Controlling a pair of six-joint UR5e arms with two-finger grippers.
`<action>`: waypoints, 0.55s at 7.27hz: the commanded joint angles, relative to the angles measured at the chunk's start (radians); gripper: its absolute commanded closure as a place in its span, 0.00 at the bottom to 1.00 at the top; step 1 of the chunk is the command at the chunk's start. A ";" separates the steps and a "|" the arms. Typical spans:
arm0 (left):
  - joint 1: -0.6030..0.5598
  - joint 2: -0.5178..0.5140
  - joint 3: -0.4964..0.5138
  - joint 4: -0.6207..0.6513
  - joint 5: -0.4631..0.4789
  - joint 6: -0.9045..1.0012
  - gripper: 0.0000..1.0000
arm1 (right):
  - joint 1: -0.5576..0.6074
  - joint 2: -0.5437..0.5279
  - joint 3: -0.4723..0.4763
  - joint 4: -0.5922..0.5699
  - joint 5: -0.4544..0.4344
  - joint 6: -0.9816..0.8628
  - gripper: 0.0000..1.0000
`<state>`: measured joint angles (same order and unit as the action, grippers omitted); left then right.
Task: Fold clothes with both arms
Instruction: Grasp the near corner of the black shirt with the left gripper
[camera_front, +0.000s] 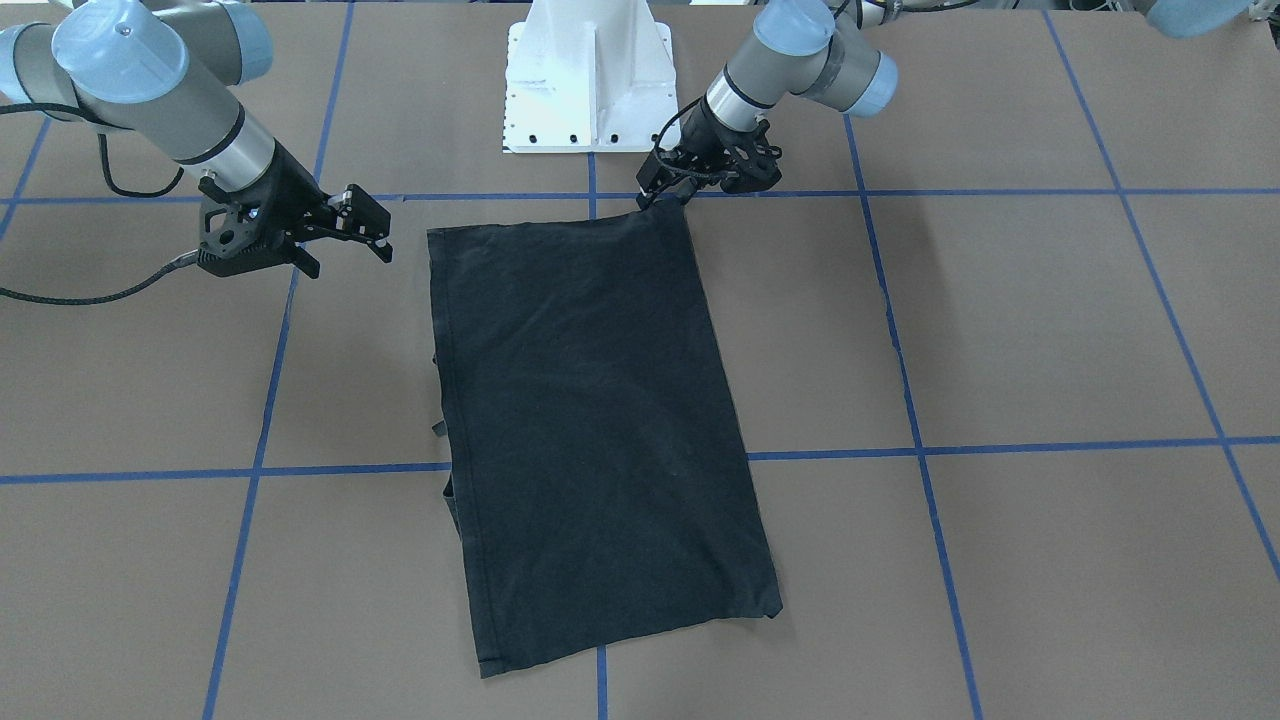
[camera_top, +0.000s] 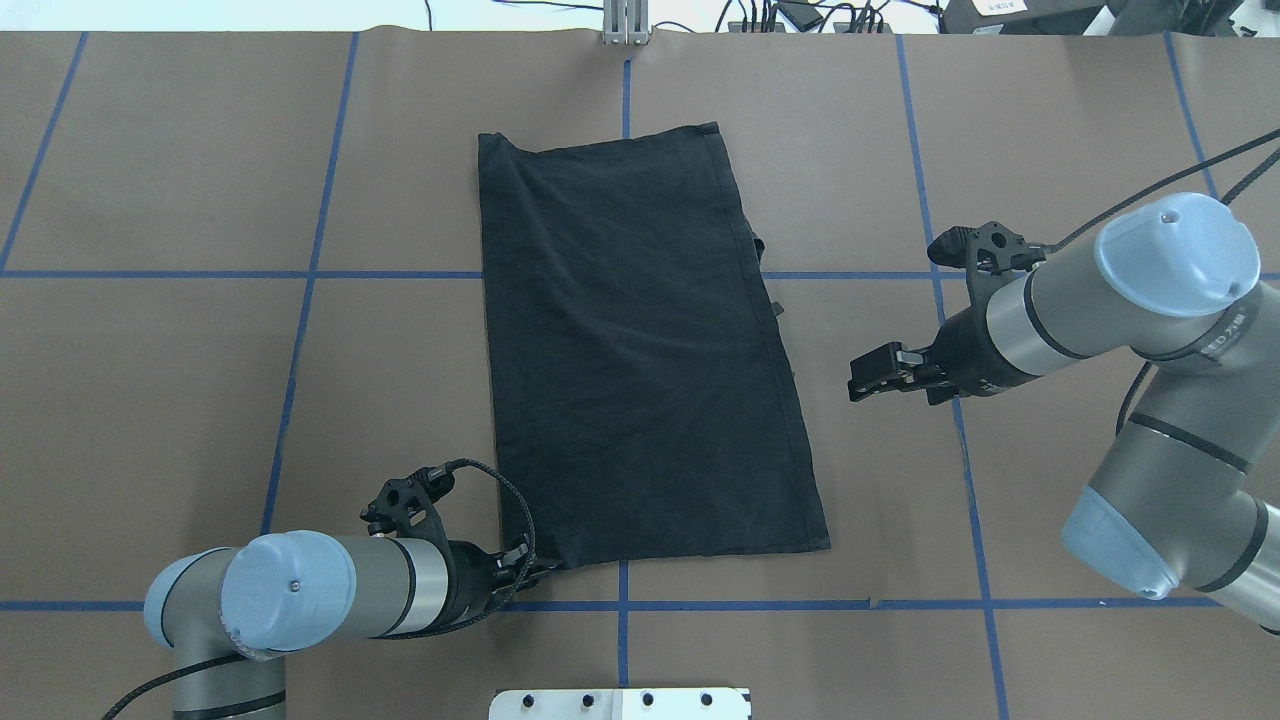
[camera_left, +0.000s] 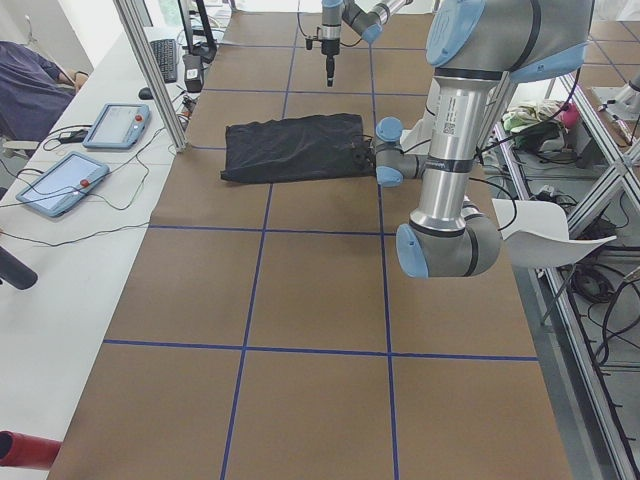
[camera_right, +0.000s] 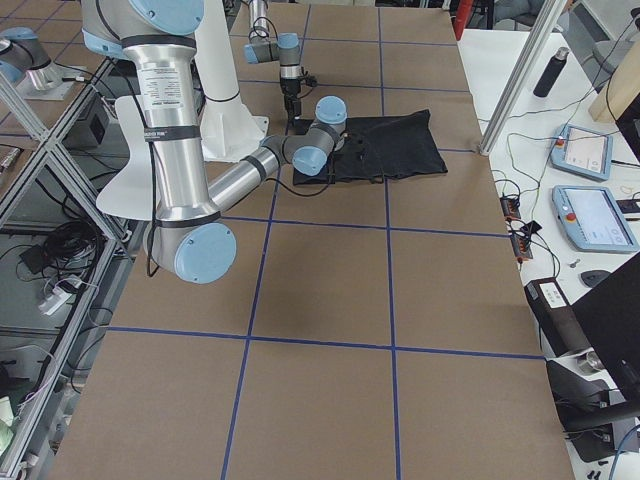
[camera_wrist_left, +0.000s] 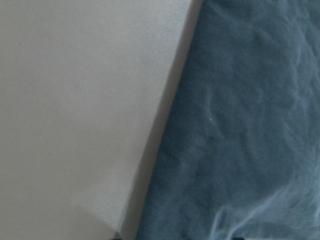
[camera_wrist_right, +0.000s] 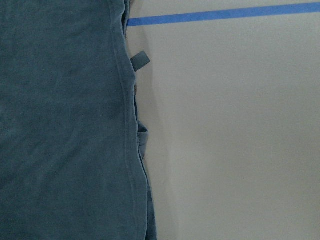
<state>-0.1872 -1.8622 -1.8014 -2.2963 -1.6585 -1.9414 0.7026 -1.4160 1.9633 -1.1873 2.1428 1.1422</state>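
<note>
Overhead exterior has the black T-shirt (camera_top: 640, 350) laid flat on the table (camera_top: 200, 400) as a long rectangle, plain side up, no print showing. Down at its near corner sits the left gripper (camera_top: 532, 570), low against the surface, and its fingers are still open at that corner of the cloth. From the camera across the table, the fabric rises to a small peak right at the fingertips. The left wrist camera is filled with wrinkled cloth just ahead of the gripper, with bare table off to one side.

Over on the other long edge, the right gripper (camera_top: 868, 375) hovers with its fingers spread and nothing between them. The shirt's hemmed edge lies ahead of it, near but apart. Its wrist camera looks down that hem, and a small fabric tab (camera_wrist_right: 140, 60) pokes out from under the edge. A blue tape line (camera_wrist_right: 225, 13) crosses the table beyond the tab.
</note>
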 joint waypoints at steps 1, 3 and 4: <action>0.000 -0.006 0.002 0.001 -0.001 -0.005 0.55 | 0.000 0.000 -0.001 0.000 0.000 0.001 0.00; 0.000 -0.006 0.000 0.001 -0.003 0.006 1.00 | 0.002 -0.001 -0.001 0.000 0.002 -0.002 0.00; 0.000 -0.006 0.000 0.003 -0.003 0.006 1.00 | 0.002 -0.003 -0.003 0.000 0.002 -0.002 0.00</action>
<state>-0.1869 -1.8685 -1.8002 -2.2946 -1.6609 -1.9377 0.7039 -1.4176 1.9616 -1.1873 2.1440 1.1404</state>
